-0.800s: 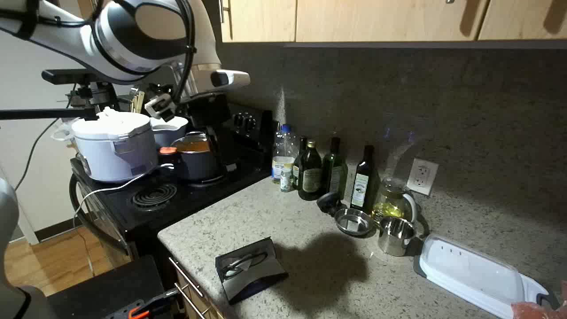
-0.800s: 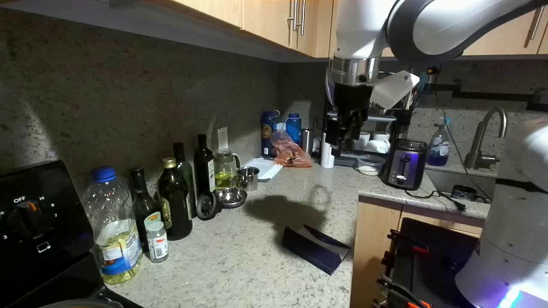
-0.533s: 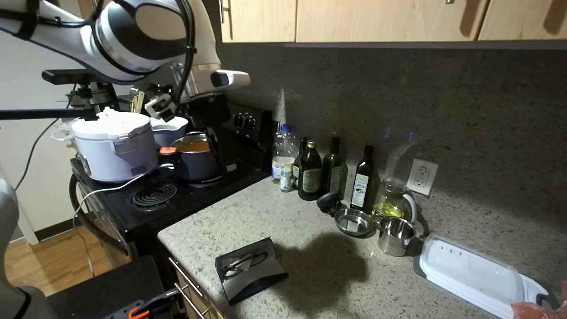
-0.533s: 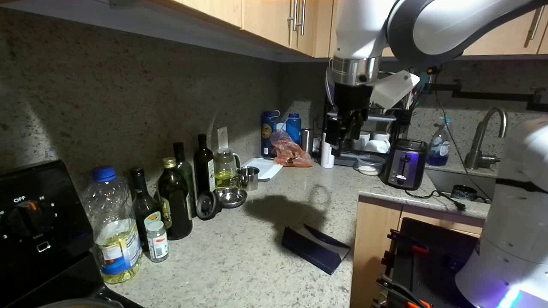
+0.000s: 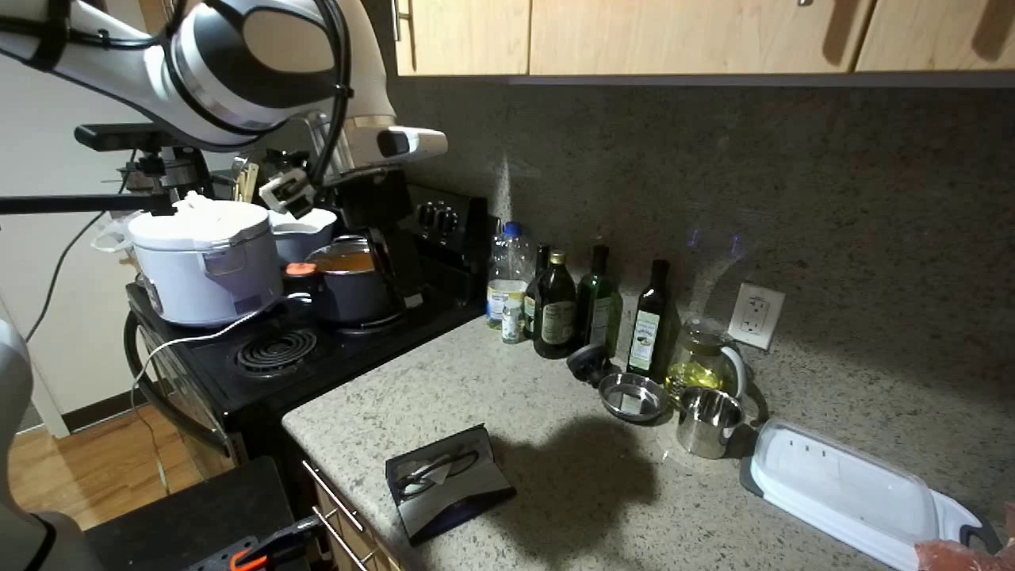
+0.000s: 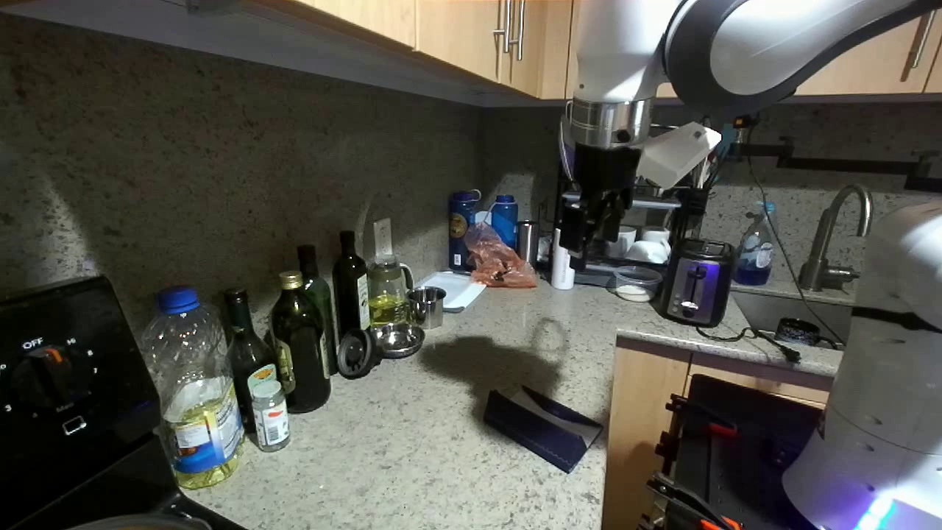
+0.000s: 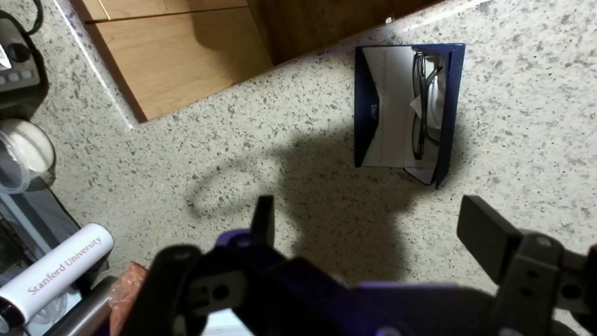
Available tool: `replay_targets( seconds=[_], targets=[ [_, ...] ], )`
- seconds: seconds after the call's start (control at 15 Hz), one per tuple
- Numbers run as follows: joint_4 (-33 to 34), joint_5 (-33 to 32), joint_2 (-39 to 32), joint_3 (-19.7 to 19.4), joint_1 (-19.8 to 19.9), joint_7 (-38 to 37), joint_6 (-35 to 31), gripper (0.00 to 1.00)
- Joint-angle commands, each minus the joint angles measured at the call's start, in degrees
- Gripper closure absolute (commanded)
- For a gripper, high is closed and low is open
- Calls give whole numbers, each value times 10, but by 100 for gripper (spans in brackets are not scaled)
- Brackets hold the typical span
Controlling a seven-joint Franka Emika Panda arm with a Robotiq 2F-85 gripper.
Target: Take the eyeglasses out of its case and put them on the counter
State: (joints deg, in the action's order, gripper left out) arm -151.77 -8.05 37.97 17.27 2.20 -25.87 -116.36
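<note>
The case stands open on the speckled counter (image 5: pixel 444 388), near its front edge. It is dark navy-black with a pale lining and shows in both exterior views (image 5: pixel 468 493) (image 6: pixel 536 433) and the wrist view (image 7: pixel 394 116). The eyeglasses (image 7: pixel 422 116) lie inside it, dark-framed, beside something whitish; they also show in an exterior view (image 5: pixel 438 471). In the exterior view from across the counter (image 6: pixel 383 456) the case wall hides them. My gripper (image 7: pixel 367 205) is open with nothing between its fingers. It hangs high above the counter (image 6: pixel 592 228), apart from the case.
Several bottles (image 5: pixel 557 309), a steel bowl (image 5: pixel 633 398), a metal cup (image 5: pixel 710 424) and a white tray (image 5: pixel 844 484) stand along the wall. A stove (image 5: pixel 277 353) with pots adjoins the counter. A toaster (image 6: pixel 698 283) is near the sink. Cabinets (image 5: pixel 690 36) hang above.
</note>
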Motion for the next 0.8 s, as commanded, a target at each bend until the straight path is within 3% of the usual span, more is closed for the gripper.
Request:
replay_targets(
  seconds=[0.0, 0.67, 0.73],
  targets=[
    [-10, -9, -6, -3, -10, -14, -7, 0],
    [-104, -1, 34, 4, -38, -36, -73, 0],
    [-72, 1, 4, 9, -36, -37, -72, 0]
  ],
)
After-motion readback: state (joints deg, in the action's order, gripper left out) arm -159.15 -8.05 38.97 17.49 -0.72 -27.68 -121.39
